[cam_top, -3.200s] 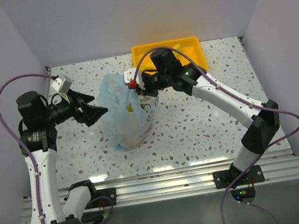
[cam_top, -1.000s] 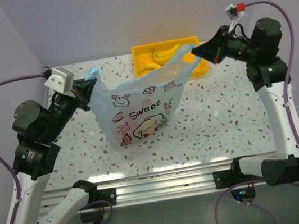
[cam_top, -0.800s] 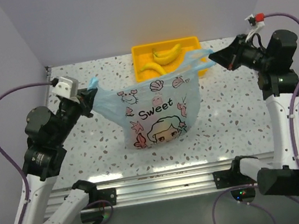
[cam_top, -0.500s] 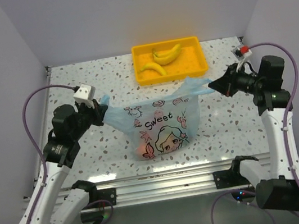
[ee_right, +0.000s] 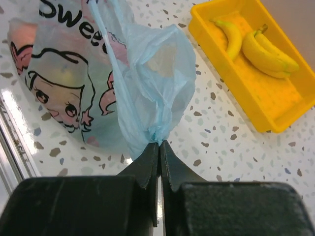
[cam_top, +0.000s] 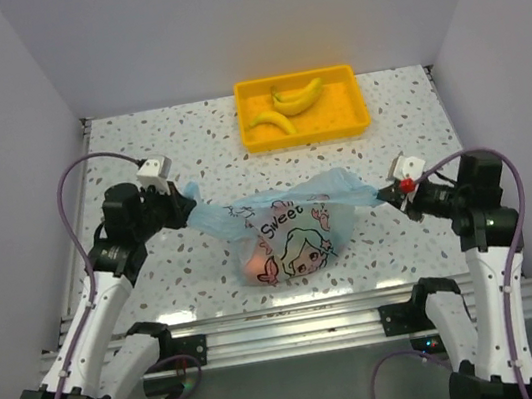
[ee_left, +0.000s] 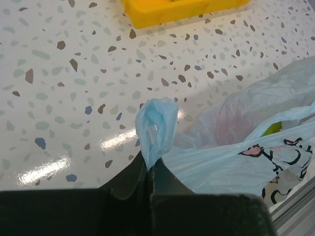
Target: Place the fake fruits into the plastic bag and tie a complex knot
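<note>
The light-blue plastic bag (cam_top: 286, 227) with its cartoon girl print lies stretched across the near middle of the table, fruit showing through its film as a reddish lump (cam_top: 253, 260). My left gripper (cam_top: 185, 200) is shut on the bag's left handle (ee_left: 156, 129). My right gripper (cam_top: 385, 195) is shut on the right handle (ee_right: 158, 93). The handles are pulled apart, left and right, well above the table. In the right wrist view the bag (ee_right: 69, 88) hangs in front. Three yellow bananas (cam_top: 287, 105) lie in the tray. No knot shows.
A yellow rectangular tray (cam_top: 355, 120) stands at the back centre, also seen in the right wrist view as the tray (ee_right: 256, 98) with bananas (ee_right: 256, 46). Grey walls close in the left, right and back. A metal rail (cam_top: 295, 316) runs along the near edge.
The left arm has dropped and the right arm has swung out to the right, carrying the bag forward from beside the tray and lowering it onto the table. The handles are now gripped and pulled apart.
</note>
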Tool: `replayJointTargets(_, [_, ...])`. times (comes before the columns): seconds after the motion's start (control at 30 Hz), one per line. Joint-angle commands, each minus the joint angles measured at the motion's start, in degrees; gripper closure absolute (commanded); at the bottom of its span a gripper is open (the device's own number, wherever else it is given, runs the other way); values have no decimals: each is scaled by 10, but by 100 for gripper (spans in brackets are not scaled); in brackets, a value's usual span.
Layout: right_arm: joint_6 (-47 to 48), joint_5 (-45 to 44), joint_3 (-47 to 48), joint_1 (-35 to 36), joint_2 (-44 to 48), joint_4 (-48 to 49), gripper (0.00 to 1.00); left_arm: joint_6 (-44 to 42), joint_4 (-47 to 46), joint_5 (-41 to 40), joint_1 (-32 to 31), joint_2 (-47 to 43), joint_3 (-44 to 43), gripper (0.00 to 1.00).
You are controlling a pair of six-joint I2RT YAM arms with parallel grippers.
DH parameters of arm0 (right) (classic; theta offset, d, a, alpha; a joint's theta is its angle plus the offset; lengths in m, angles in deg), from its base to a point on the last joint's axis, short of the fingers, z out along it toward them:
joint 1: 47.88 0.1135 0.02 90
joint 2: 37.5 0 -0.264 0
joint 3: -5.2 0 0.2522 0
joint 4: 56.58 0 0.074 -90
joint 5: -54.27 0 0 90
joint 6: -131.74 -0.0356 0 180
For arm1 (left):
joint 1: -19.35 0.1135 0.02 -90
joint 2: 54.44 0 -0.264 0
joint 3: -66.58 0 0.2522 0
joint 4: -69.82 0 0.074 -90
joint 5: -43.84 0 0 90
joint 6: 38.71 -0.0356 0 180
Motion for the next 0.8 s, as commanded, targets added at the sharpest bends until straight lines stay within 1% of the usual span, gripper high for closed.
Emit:
replayJointTargets(0.0, [205,-56,-20,-11,24,-58,100,-19,-10,-45,29,9,16,100])
replayJointTargets(0.07, [222,-50,-12,-11,31,-61,100,-23,-17,-20,29,11,14,100])
replayJointTargets(0.17, [256,-1,22,-11,31,-90,100,-27,-33,43,29,14,-2,100])
replayJointTargets(0.2, [262,22,31,-11,28,-100,100,-25,-37,53,29,17,-9,100])
replayJointTargets(0.3, [293,51,65,-10,23,-119,100,-26,-36,82,29,31,-38,100])
replayJointTargets(0.33, [297,71,72,-10,19,-119,100,-27,-36,94,29,34,-45,100])
replayJointTargets(0.37, [279,80,85,-10,17,-102,100,-28,-37,113,29,37,-56,100])
replayJointTargets(0.43, [220,98,92,-10,13,-55,85,-22,-46,134,29,36,-64,100])
replayJointTargets(0.47, [131,100,97,-10,9,17,77,-20,-48,152,29,35,-66,100])
replayJointTargets(0.5, [84,99,97,-10,3,53,53,-19,-52,160,29,33,-67,100])
replayJointTargets(0.53, [-28,88,122,-11,-35,118,13,-15,-59,195,29,26,-68,100])
replayJointTargets(0.57, [-29,87,122,-11,-35,115,13,-15,-60,196,29,24,-68,100])
replayJointTargets(0.6, [-23,86,135,-11,-50,96,9,-14,-60,202,29,21,-69,100])
replayJointTargets(0.63, [34,83,164,-11,-75,65,7,-16,-61,211,29,19,-70,100])
replayJointTargets(0.67, [76,83,176,-11,-85,-11,7,-21,-55,214,29,20,-73,100])
replayJointTargets(0.7, [116,83,185,-11,-91,-47,7,-23,-52,217,29,22,-78,100])
replayJointTargets(0.73, [190,76,188,-11,-95,-96,5,-30,-50,223,29,25,-81,100])
replayJointTargets(0.77, [218,71,184,-11,-94,-107,5,-33,-42,224,29,26,-84,100])
